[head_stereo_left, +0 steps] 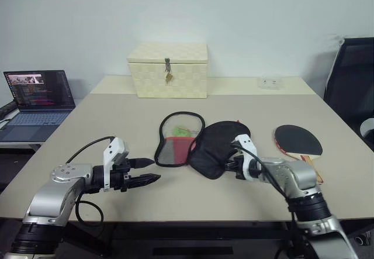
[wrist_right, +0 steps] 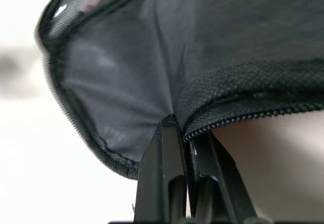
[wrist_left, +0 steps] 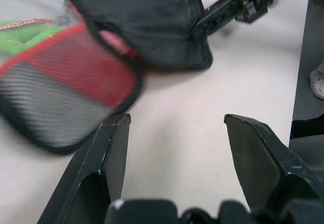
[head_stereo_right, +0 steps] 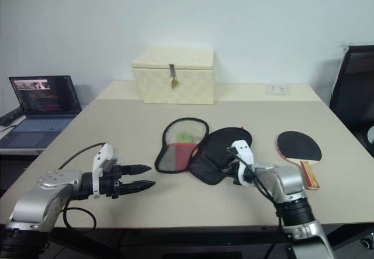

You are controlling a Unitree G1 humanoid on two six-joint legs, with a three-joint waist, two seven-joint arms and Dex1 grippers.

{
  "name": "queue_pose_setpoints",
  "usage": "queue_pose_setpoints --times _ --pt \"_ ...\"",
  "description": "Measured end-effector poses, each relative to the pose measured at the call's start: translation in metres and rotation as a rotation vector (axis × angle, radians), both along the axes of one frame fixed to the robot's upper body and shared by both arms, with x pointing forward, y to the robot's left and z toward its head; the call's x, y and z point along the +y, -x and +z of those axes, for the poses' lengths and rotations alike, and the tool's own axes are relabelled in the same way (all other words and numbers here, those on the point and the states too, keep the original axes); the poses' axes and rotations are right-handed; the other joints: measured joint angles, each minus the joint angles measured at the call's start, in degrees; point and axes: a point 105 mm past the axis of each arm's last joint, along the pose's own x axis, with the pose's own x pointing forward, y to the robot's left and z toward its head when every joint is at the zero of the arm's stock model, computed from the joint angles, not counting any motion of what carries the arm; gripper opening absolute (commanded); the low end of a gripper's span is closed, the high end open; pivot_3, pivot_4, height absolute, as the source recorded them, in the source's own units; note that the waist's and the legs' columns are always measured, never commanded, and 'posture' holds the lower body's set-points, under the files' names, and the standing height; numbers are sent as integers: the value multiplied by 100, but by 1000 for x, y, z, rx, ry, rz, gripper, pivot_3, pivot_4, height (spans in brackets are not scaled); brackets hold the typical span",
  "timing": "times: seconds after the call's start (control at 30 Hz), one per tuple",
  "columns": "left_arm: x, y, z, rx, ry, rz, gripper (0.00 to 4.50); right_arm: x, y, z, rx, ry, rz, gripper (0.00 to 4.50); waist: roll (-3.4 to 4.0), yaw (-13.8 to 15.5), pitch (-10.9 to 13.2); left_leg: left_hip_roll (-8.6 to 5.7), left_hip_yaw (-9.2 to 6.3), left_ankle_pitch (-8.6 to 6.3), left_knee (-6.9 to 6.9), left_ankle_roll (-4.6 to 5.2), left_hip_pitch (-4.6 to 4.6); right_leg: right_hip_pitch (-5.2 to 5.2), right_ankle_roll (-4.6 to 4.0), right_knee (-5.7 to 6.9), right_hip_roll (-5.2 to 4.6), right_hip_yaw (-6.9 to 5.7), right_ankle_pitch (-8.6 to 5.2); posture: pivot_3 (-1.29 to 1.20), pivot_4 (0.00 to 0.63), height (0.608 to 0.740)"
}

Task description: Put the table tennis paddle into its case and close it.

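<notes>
The case (head_stereo_left: 217, 147) lies open at mid-table: its black fabric half sits to the right, and its red and mesh half (head_stereo_left: 177, 142) lies flat to the left. My right gripper (wrist_right: 177, 125) is shut on the zipped edge of the black half, at its near right side (head_stereo_left: 229, 164). My left gripper (head_stereo_left: 155, 170) stands open just off the near left rim of the mesh half, nothing between its fingers (wrist_left: 114, 143). The table tennis paddle (head_stereo_left: 298, 141) rests flat on the table to the right of the case, black face up, handle toward me.
A cream woven box (head_stereo_left: 168, 70) with a metal latch stands at the back of the table (head_stereo_left: 117, 118). An open laptop (head_stereo_left: 38, 98) sits on a lower surface to the left. A black chair (head_stereo_left: 353, 80) stands at the right edge.
</notes>
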Motion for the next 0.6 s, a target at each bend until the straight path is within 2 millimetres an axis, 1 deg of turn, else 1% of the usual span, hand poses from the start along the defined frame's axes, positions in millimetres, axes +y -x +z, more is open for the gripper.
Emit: queue_pose_setpoints --times 0.1,0.17,0.33,0.5,0.6 --pt "-2 0 0 -5 -3 -9 3226 -22 -6 6 0 62 15 38 0 4 0 0 2 0 -1 0 0 0 0 -3 0 1 0 0 150 740" --pt "-5 0 -1 -4 -3 -18 3226 -33 -12 10 -6 101 28 38 0 3 0 0 3 0 -1 0 0 0 0 -3 1 2 0 0 150 740" --pt "-9 -1 -3 -4 -2 -31 3226 -46 -26 14 -19 166 62 38 -1 3 1 -1 4 0 -1 0 -2 -2 0 -4 3 2 0 0 150 740" --pt "-9 -2 -2 -21 -7 -29 3226 -60 -37 11 -23 227 84 38 0 7 1 -2 3 0 -1 0 -3 -2 0 -4 2 1 0 0 150 740" --pt "-10 -2 -3 -23 -12 -29 3226 -66 -44 11 -32 248 65 648 0 15 1 -3 3 0 0 0 -3 -1 0 -3 2 1 0 0 150 740"
